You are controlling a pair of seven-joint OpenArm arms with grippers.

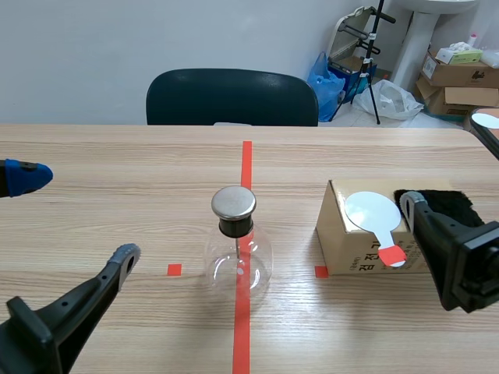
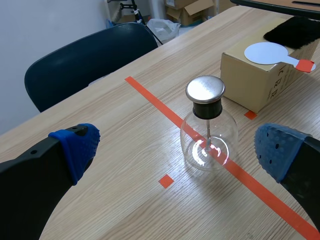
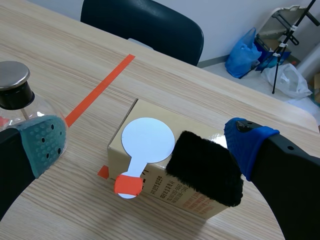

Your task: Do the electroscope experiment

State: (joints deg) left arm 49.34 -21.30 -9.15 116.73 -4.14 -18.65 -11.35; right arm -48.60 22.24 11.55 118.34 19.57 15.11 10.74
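Shows a glass flask (image 1: 238, 253) with a metal cap, upright on the red tape line at the centre of the frame, with the left gripper (image 1: 76, 216) at lower left, spread wide and holding nothing. Puts the right gripper (image 3: 146, 139) at lower right, equally wide and empty, by a cardboard box (image 1: 343, 249) bearing a white disc paddle (image 1: 372, 212) and what looks like a black fur pad (image 1: 448, 201).

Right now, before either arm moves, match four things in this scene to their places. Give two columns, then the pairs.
1 glass flask
2 white disc
3 black fur pad
4 chair

A beyond the table's far edge
B on the cardboard box, handle overhanging
C standing on the tape line
D on the box, beside the disc

Pairs: 1-C, 2-B, 3-D, 4-A
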